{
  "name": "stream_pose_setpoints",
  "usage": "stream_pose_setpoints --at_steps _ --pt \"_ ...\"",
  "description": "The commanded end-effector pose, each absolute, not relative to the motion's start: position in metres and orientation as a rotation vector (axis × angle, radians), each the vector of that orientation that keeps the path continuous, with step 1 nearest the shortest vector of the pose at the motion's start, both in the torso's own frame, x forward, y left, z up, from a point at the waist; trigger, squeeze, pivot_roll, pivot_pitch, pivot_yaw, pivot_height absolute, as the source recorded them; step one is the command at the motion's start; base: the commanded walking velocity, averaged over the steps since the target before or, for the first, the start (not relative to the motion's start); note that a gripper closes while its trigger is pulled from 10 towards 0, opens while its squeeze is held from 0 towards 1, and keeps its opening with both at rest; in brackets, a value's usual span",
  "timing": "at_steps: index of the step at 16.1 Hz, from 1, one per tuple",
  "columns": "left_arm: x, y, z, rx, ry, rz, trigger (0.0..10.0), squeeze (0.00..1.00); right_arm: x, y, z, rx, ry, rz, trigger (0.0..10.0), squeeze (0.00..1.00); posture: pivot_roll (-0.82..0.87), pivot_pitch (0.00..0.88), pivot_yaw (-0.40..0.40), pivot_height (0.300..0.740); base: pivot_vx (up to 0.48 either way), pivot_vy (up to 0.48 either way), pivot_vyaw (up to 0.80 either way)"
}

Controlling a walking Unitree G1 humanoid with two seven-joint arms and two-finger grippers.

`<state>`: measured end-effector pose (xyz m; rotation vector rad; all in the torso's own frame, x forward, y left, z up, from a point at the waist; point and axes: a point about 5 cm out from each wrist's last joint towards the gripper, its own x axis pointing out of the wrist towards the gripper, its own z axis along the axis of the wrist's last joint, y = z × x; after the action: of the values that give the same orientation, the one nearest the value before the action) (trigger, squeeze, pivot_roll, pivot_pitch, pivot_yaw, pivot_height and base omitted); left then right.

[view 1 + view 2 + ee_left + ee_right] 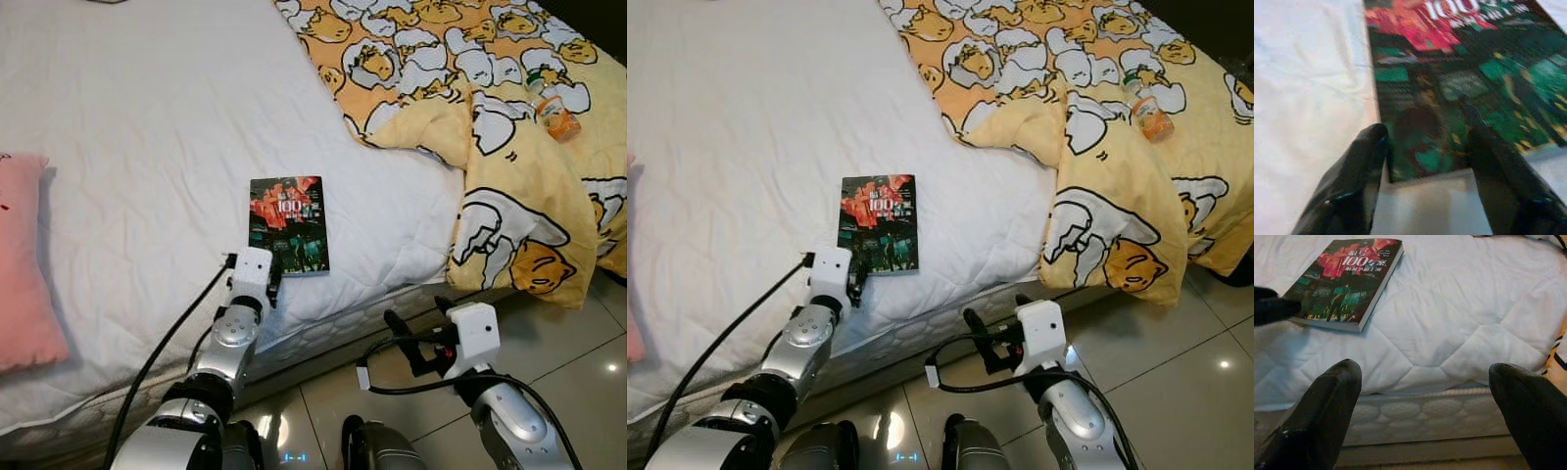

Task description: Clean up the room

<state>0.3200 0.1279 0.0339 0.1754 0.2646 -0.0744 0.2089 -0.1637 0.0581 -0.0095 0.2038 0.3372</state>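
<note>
A dark paperback book [289, 225] with a red and green cover lies flat on the white mattress [147, 147], near its front edge. My left gripper [1425, 147] is at the book's near edge, open. Its two black fingers [1359, 171] straddle the book's near left corner, low over the sheet. My right gripper [416, 318] hangs open in front of the mattress edge over the floor, to the right of the book. In the right wrist view the book [1347, 279] lies beyond the right gripper [1425, 396], with nothing between its fingers.
A yellow blanket [509, 196] with an egg pattern covers the bed's right side and drapes over its edge. A small bottle of orange drink [554, 108] lies on it. A pink pillow [24, 264] sits at the left. A glossy tiled floor [588, 362] lies below.
</note>
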Motion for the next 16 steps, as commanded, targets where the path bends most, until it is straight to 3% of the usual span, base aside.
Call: stream_pose_setpoints --at_steps 1,5,8,9,16 --pt "0.326 0.13 0.044 0.26 0.19 -0.056 10.0 1.0 0.205 -0.167 0.056 -0.014 0.212 0.327 10.0 0.0 -0.12 0.149 -0.014 0.74 0.0 0.0 0.0" --pt "0.332 0.133 0.051 0.254 0.172 -0.019 10.0 1.0 0.205 -0.167 0.056 -0.014 0.213 0.324 10.0 0.0 -0.12 0.162 -0.015 0.74 0.0 0.0 0.0" --pt "0.329 0.118 0.037 0.01 0.328 -0.096 10.0 1.0 0.202 -0.165 0.054 -0.008 0.221 0.329 10.0 0.0 -0.11 0.174 -0.018 0.74 0.0 0.0 0.0" --pt "0.329 0.113 0.036 -0.003 0.349 -0.118 10.0 0.0 0.201 -0.164 0.055 -0.007 0.222 0.331 10.0 0.0 -0.12 0.179 -0.02 0.74 0.0 0.0 0.0" --pt "0.339 0.098 0.045 -0.121 0.403 -0.15 10.0 0.0 0.191 -0.171 0.053 -0.004 0.257 0.319 10.0 0.0 -0.15 0.199 -0.012 0.74 0.0 0.0 0.0"
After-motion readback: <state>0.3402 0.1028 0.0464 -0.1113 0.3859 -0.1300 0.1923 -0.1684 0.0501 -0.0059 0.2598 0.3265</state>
